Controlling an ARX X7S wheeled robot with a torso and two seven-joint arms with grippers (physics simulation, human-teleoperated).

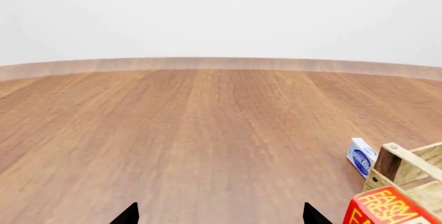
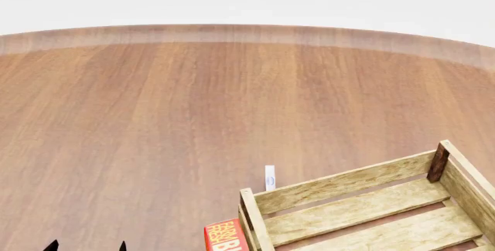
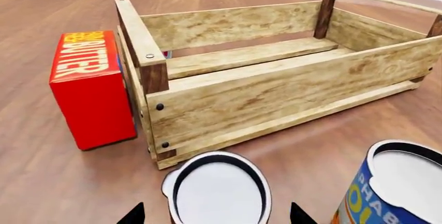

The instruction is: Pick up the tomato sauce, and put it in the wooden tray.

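The tomato sauce (image 3: 217,193) shows only its pale round top in the right wrist view; its label is hidden. My right gripper (image 3: 217,214) is open, with one dark fingertip on each side of that can and a gap to both. The wooden tray (image 3: 276,87) of light slats lies just beyond the can and holds nothing. It also fills the head view's lower right, where a rim (image 2: 340,184) runs across. My left gripper (image 1: 221,214) is open over bare wood left of the tray, and its tips show at the head view's bottom left (image 2: 87,246).
A red butter box (image 3: 90,89) stands against the tray's short end. A blue-and-yellow can (image 3: 386,193) stands next to the tomato sauce. A small blue-and-white packet (image 2: 270,177) stands by the tray's far corner. The wooden table (image 2: 193,106) ends at a curved far edge.
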